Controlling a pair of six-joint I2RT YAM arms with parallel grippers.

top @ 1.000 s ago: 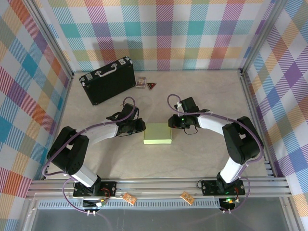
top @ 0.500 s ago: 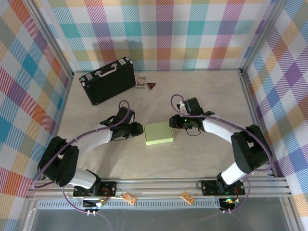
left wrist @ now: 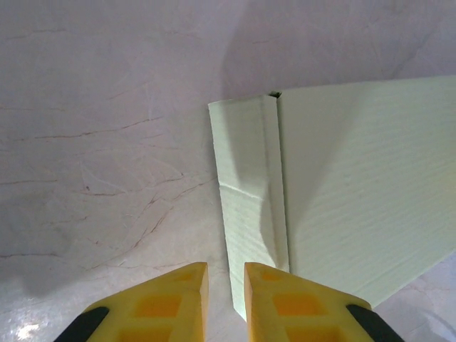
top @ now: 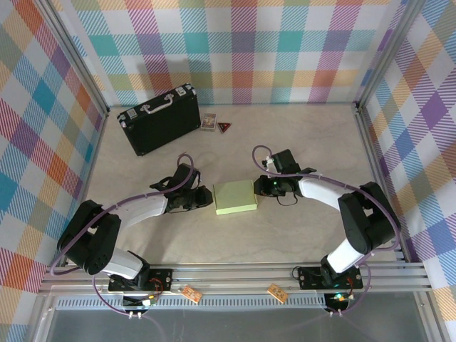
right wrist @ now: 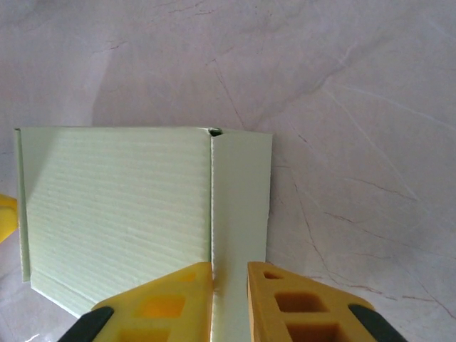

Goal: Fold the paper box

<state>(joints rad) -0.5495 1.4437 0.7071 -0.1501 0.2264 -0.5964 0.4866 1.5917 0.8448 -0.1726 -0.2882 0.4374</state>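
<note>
Paper box [top: 236, 197] flat mid-counter [top: 299, 142], between arms. Left gripper [left wrist: 226, 266] at left flap [left wrist: 246, 178], right gripper [right wrist: 229, 265] at right flap [right wrist: 241, 199]. Both near-closed, narrow slit; pinch on card: cannot tell. Step, likely: side-flap folding. Next: lift flaps along creases, evenly, base kept down.

No writing can be read anywhere. The paper box [top: 235, 197] is plain and unmarked. A small card [top: 209, 122] beside the black briefcase [top: 158, 119] carries print too small to make out.

Bright even light fr above, soft shadows, sharp focus.
</note>
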